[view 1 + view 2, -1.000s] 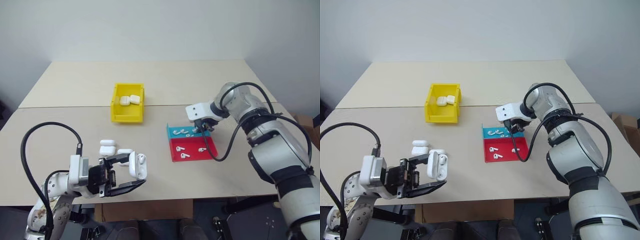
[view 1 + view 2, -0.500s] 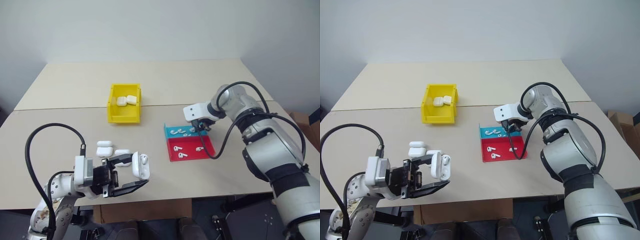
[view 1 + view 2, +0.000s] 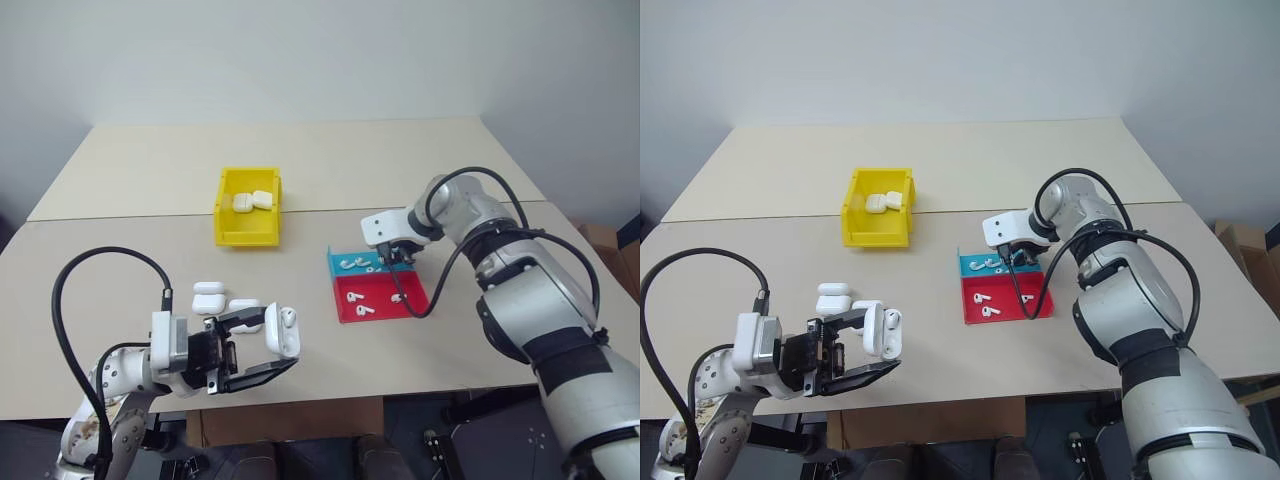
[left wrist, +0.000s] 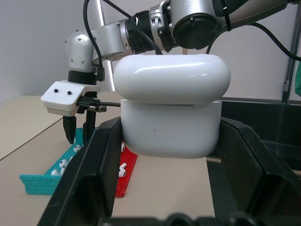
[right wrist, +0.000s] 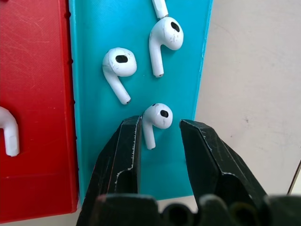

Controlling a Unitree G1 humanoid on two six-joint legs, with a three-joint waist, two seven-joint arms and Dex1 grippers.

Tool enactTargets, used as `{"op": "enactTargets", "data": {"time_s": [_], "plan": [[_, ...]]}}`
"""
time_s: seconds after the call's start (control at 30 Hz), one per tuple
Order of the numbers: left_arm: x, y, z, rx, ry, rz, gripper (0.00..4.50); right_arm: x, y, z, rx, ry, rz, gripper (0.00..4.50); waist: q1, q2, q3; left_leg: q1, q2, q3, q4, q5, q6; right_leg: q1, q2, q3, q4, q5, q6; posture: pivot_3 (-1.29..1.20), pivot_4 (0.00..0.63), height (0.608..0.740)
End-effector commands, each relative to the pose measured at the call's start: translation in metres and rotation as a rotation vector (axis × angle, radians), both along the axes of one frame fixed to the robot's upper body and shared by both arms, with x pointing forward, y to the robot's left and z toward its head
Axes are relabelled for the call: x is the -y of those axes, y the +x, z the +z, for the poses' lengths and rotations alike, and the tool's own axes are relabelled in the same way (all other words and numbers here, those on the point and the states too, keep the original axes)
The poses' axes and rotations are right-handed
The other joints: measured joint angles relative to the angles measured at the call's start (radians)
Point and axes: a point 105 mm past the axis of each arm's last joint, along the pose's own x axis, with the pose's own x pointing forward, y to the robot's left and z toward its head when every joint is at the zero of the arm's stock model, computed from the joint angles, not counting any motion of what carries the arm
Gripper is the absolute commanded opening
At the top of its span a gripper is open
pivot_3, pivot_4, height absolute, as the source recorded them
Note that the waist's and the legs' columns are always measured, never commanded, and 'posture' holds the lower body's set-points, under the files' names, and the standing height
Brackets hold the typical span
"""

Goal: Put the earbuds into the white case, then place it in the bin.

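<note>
Left tool (image 3: 262,348) at the near left edge of the beige bench (image 3: 130,175), clamped on a small glossy white rounded earbud case (image 3: 281,331) with hinged lid, one earbud showing at its top. Just beyond it, three more identical white cases (image 3: 222,299) lie loose on the bench. Right of centre sits a shallow red plastic tray (image 3: 380,300) holding three tiny white stemmed earbuds (image 3: 362,309), with a shallow blue plastic tray (image 5: 91,56) butted against its far side. Right tool (image 5: 157,136) points down over the blue tray, fingers (image 5: 124,146) parted either side of one earbud (image 5: 155,120), not closed on it; three more earbuds lie beside it. Farther back, left of centre: bright yellow rectangular plastic bin (image 3: 228,232) with tall walls, two white cases inside (image 3: 251,200).
</note>
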Motion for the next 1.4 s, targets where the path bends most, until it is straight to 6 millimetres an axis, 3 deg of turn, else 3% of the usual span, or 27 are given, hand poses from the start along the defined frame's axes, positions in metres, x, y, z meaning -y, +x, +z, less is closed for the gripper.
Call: {"op": "enactTargets", "data": {"time_s": [0.03, 1.4], "plan": [[0.003, -0.004, 0.007, 0.052, -0.005, -0.005, 2.79, -0.003, 0.002, 0.008, 0.027, 0.012, 0.013, 1.66, 0.0, 0.0, 0.0, 0.0, 0.0, 0.0, 0.0, 0.0, 0.0, 0.0, 0.0, 0.0, 0.0, 0.0, 0.0, 0.0, 0.15, 0.74], [0.005, -0.007, 0.008, 0.05, 0.003, 0.014, 2.79, -0.004, 0.001, -0.002, 0.036, -0.007, 0.055, 1.66, -0.001, 0.0, 0.0, 0.0, 0.0, 0.0, 0.0, 0.0, 0.0, 0.0, 0.0, 0.0, 0.001, 0.0, 0.0, 0.0, 0.15, 0.74]]}}
